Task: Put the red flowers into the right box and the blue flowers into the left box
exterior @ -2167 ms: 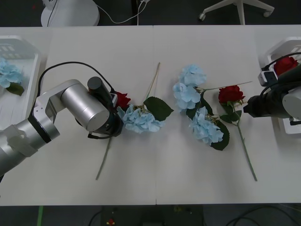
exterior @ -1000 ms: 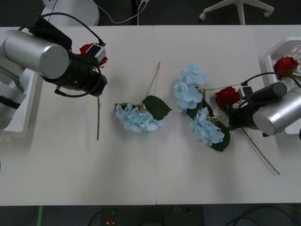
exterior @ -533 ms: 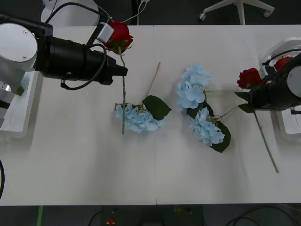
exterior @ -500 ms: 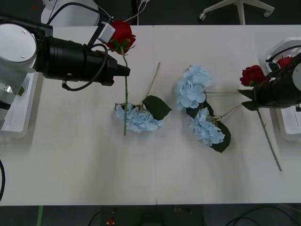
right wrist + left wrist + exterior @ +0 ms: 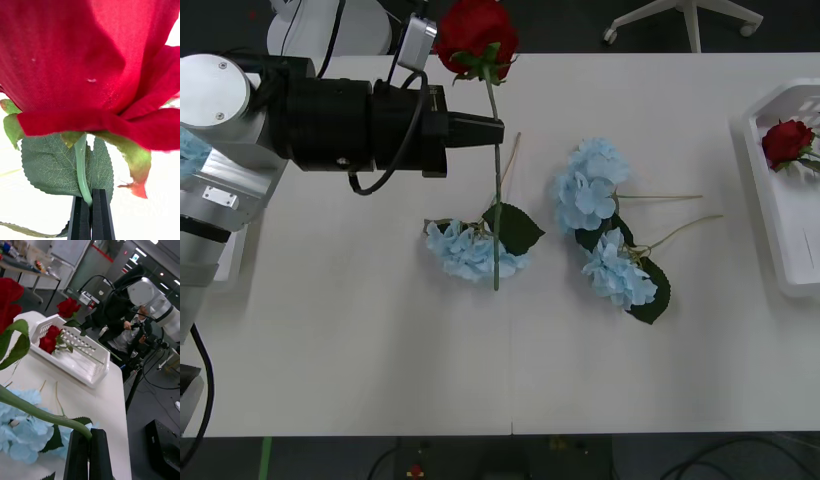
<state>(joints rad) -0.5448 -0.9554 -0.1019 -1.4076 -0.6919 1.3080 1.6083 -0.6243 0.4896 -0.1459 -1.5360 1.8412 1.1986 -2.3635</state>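
Observation:
My left gripper [image 5: 499, 130] is shut on the green stem of a red flower [image 5: 476, 30], held high over the table's middle with the stem hanging down past a blue flower [image 5: 472, 250]. Two more blue flowers [image 5: 585, 186] [image 5: 618, 268] lie to the right. The right box [image 5: 766, 210] at the right edge holds a red flower [image 5: 787, 142]. In the right wrist view my right gripper [image 5: 90, 204] is shut on another red flower [image 5: 86, 63]; the left wrist view shows that flower [image 5: 68, 307] above the right box [image 5: 95, 377]. The left box is hidden behind my left arm.
A bit of a blue flower [image 5: 188, 152] shows at the far left edge behind my left arm. The thin stems [image 5: 660, 197] of the two right blue flowers point toward the right box. Office chair legs [image 5: 685, 20] stand beyond the table's far edge.
My left gripper has carried its red flower to the right and higher. The right arm with its red flower has lifted out of the front view; its stem no longer trails on the table.

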